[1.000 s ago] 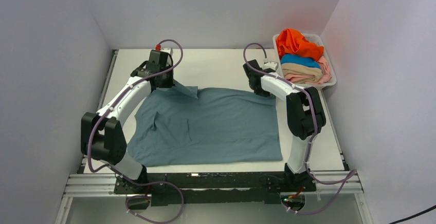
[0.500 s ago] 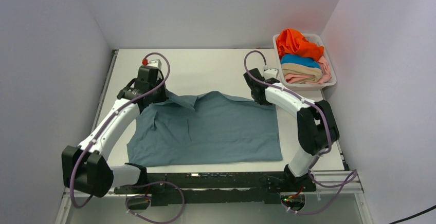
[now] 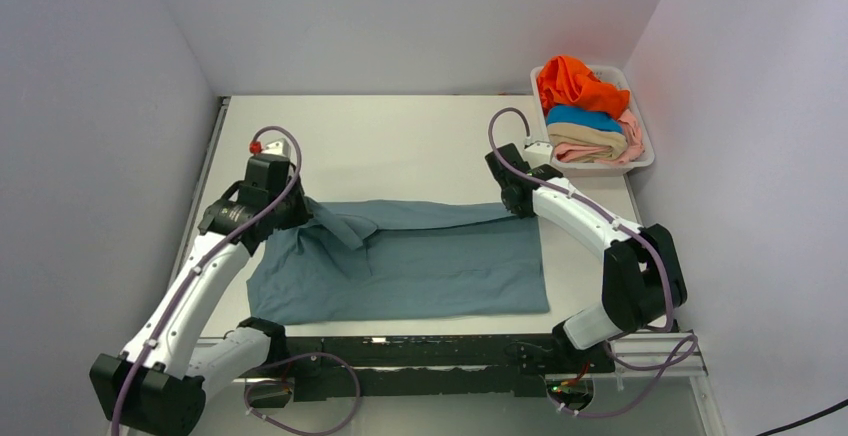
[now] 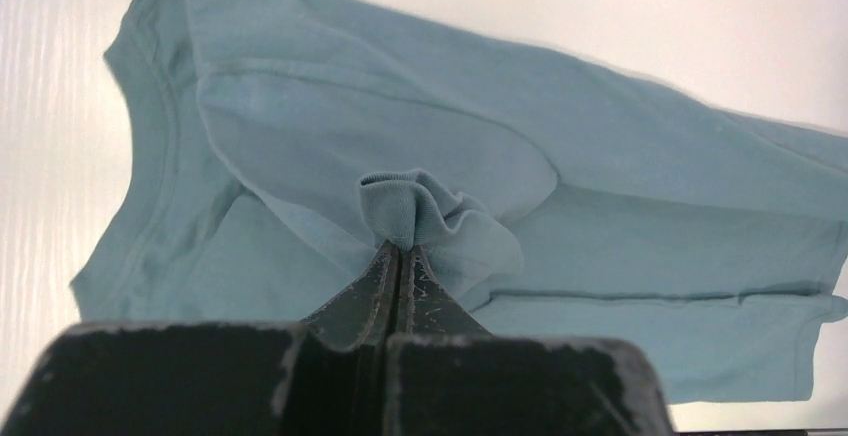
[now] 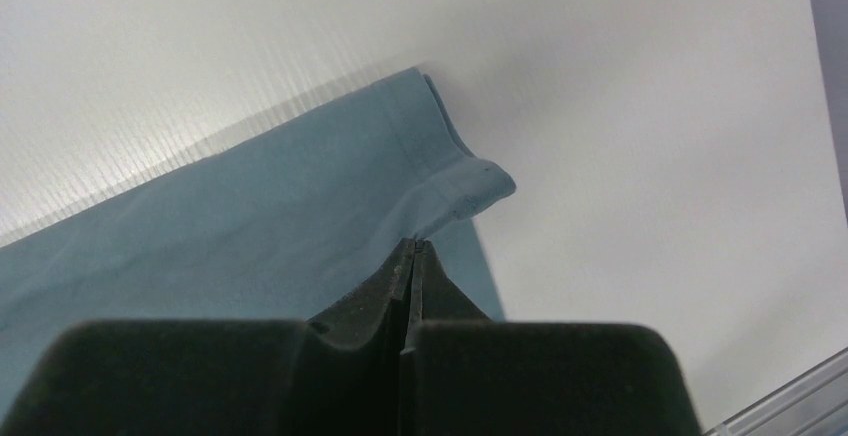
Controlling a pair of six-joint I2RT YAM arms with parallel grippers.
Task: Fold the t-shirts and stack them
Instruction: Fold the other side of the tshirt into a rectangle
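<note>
A dusty grey-blue t-shirt [image 3: 420,261] lies across the middle of the white table, its far edge lifted and folded toward the near side. My left gripper [image 3: 300,211] is shut on a bunched piece of its far left part [image 4: 405,211]. My right gripper [image 3: 520,199] is shut on its far right corner hem [image 5: 455,191]. Both hold the cloth a little above the table. The orange t-shirt [image 3: 575,81], bright blue t-shirt [image 3: 585,116], tan t-shirt [image 3: 588,139] and pale pink t-shirt [image 3: 630,138] lie piled in the white basket.
The white plastic basket [image 3: 648,156] stands at the far right corner of the table. Grey walls close in on the left, back and right. The black arm-base rail [image 3: 420,351] runs along the near edge.
Both grippers have pulled the shirt's far edge toward the near side, folding the far part over the rest. Both arms have drawn back from the far side.
</note>
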